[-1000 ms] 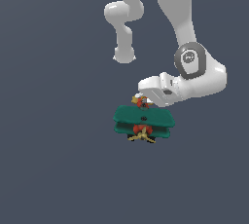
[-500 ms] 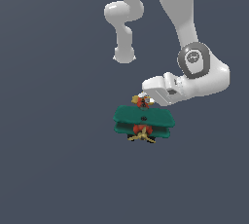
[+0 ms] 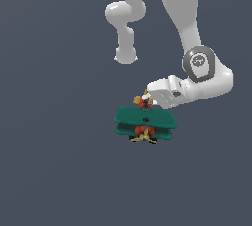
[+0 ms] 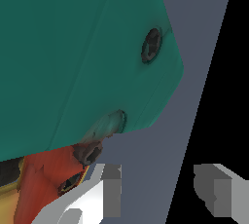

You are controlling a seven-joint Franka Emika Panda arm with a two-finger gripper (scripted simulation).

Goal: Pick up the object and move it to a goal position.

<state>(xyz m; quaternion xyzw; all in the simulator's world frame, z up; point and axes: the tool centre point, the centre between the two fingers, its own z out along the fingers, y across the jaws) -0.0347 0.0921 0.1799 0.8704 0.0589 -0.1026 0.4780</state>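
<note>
End effector (image 4: pixel 158 194) fingers stand apart with nothing between them, close behind the toy biplane (image 3: pixel 144 124). That biplane sits upright on the dark grey surface (image 3: pixel 54 161), teal wings stacked, yellow propeller pointing away from the white arm (image 3: pixel 197 72).

Smooth, matt teal wings on the toy biplane (image 3: pixel 145 121) — plastic-looking, with dark, rough-edged holes showing close up in the wrist view. Red-orange body, faintly mottled. Glossy white shell on the arm (image 3: pixel 183 23), soft highlights. Flat grey, matt fingers (image 4: pixel 112 191) on the end effector (image 4: pixel 163 194).
</note>
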